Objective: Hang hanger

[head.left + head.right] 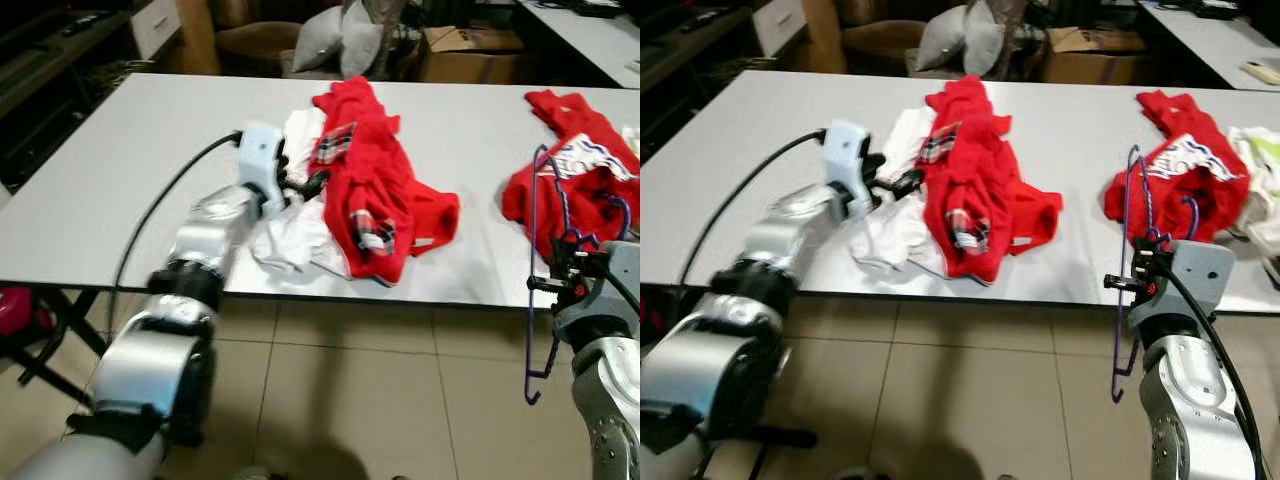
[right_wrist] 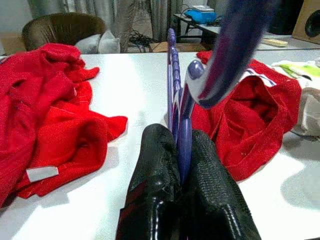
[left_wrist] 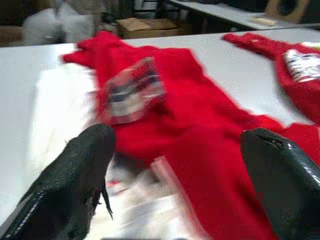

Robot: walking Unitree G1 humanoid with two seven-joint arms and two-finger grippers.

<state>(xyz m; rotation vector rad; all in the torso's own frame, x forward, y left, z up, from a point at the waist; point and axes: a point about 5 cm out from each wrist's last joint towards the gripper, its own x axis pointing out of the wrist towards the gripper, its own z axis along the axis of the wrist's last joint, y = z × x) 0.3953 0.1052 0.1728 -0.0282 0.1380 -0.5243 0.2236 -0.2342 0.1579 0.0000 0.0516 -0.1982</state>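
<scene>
The purple hanger [image 1: 1127, 270] hangs at the lower right of the frame, off the table's near edge, pinched between the closed fingers of the right gripper [image 2: 181, 150]. Centre frame, the left gripper [image 3: 180, 165], jaws wide, reaches over the red garment [image 1: 370, 180] and white cloth [image 1: 295, 240] on the white table [image 1: 120, 170]. Another red garment [image 1: 570, 180] lies at right.

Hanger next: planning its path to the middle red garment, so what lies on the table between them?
Bare white table separates the purple hanger, clamped in the right gripper, from the red garment, clearest in the right eye view.
</scene>
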